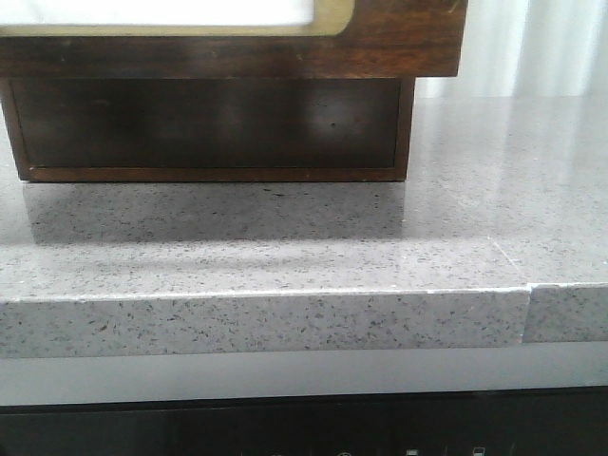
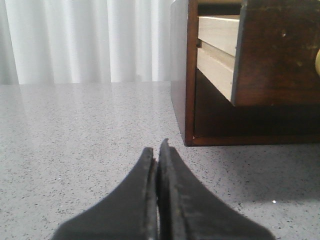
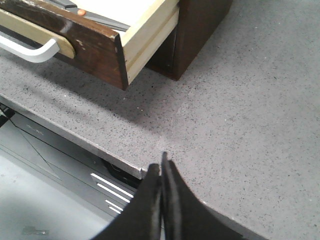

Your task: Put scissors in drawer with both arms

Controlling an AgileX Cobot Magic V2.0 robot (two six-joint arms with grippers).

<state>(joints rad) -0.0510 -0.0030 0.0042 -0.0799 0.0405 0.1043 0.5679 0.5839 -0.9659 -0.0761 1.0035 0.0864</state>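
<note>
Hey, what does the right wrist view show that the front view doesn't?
Only the right wrist view shows the scissors lying inside the open drawer, and the right gripper, shut and holding nothing. Only the front view shows the empty lower opening of the cabinet. Both show the drawer pulled out over the grey speckled countertop.

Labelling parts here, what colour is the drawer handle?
White, on a cream-yellow panel; the right wrist view shows the handle best.

Scissors (image 3: 95,16) mostly hidden behind drawer (image 3: 95,45) front; drawer cut off by frame edge in every view.
</note>
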